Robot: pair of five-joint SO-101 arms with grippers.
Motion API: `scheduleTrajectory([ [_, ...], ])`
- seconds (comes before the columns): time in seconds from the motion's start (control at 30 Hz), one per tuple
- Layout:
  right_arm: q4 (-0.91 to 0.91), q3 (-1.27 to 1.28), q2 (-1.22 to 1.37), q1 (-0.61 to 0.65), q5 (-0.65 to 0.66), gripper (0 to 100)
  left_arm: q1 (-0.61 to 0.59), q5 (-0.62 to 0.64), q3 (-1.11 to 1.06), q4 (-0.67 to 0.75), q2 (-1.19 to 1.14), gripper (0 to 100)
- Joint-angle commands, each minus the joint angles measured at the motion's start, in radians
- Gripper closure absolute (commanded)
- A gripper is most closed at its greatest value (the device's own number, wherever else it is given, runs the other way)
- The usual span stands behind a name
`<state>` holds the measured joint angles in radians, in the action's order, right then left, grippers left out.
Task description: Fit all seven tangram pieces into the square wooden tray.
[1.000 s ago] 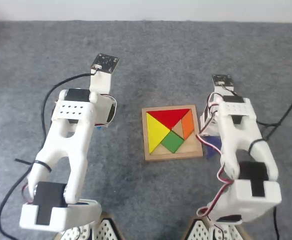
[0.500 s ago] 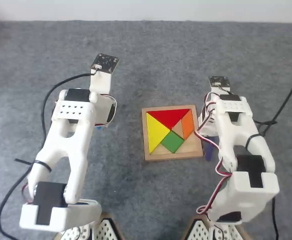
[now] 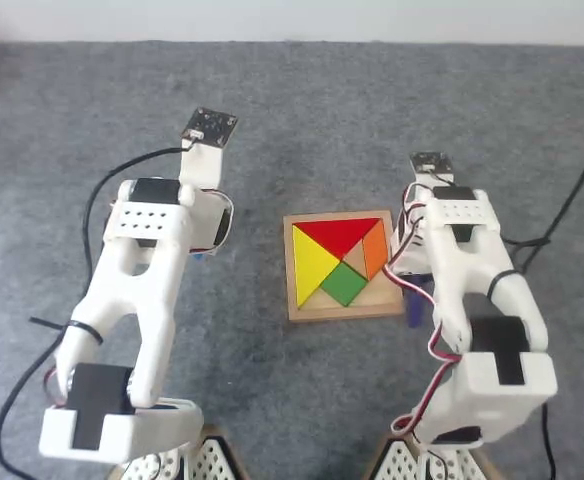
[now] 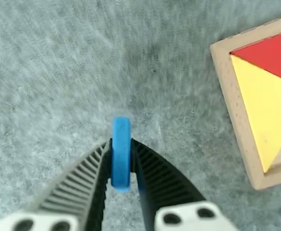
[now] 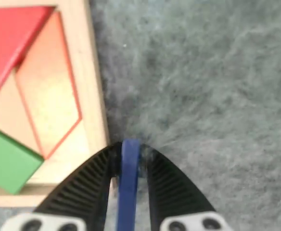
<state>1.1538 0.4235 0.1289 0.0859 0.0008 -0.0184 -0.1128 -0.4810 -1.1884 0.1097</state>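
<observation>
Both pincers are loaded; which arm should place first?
Probably right. The right pincer holds the dark blue piece at the tray rim, beside a bare corner; the left pincer, holding the light blue piece, sits farther off.

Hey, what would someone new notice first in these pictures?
The wooden tray sits on the grey carpet in the middle of the high view, holding a red triangle, a yellow triangle, a green piece and an orange piece. Each gripper is shut on a piece held on edge: the left gripper on a light blue piece left of the tray, the right gripper on a dark blue piece beside its right rim.
</observation>
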Motion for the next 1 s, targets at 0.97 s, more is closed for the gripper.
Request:
scheduleTrajectory([
  [0.97, 0.077, 0.167, -0.010, -0.079, 0.120, 82.4, -0.009, -0.006, -0.007, 0.031, 0.057, 99],
])
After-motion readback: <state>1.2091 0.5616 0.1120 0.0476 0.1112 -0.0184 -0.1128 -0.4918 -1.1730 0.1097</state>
